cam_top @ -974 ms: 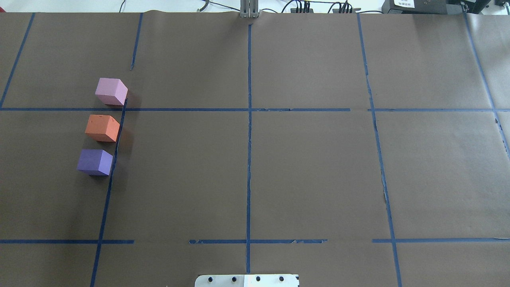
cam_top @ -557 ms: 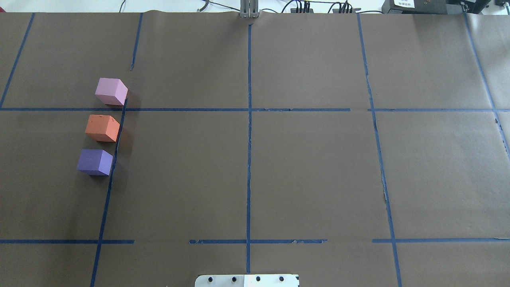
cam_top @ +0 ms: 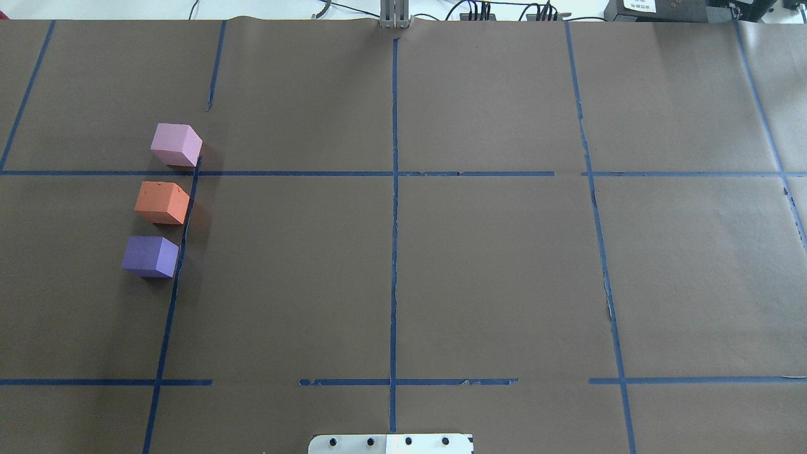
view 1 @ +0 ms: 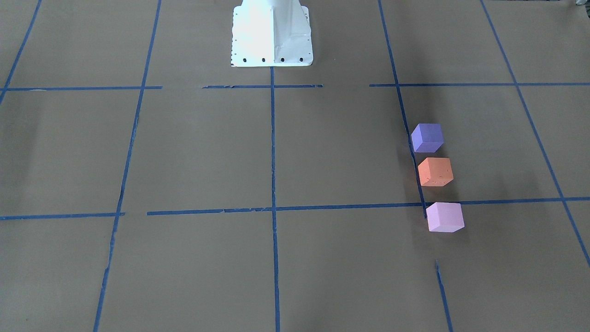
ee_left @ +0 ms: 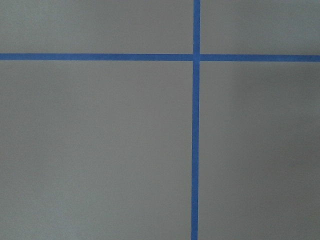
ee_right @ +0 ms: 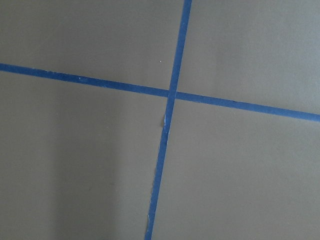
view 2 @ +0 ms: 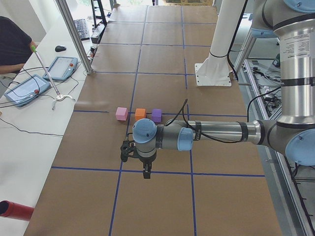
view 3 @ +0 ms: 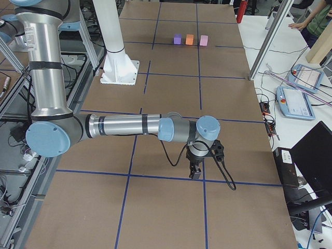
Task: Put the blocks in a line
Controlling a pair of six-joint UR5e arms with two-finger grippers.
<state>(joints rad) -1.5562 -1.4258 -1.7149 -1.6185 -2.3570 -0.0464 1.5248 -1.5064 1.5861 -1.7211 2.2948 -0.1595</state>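
- Plainly found the three blocks set in a row on the robot's left half of the brown-papered table [cam_top: 492,271]: pale pink-lilac cube [cam_top: 176,144] farthest from the base, orange cube [cam_top: 162,202] in the middle, violet-purple cube [cam_top: 150,256] nearest, with small gaps between.
- Judged the lining-up as done or all but done; called for, at most, a light nudge to even the gaps and square up the orange cube.
- Saw the left gripper [view 2: 146,173] hanging above a tape crossing, apart from the row and carrying no cube; could not tell whether the jaws stood open or closed.
- Saw the right gripper [view 3: 196,172] far down the table, well apart from the cubes; likewise could not tell its jaws' state.
- Noted the row just beside a blue tape line [cam_top: 169,309], in from the table edges, with wide bare paper toward the centre for any approach.
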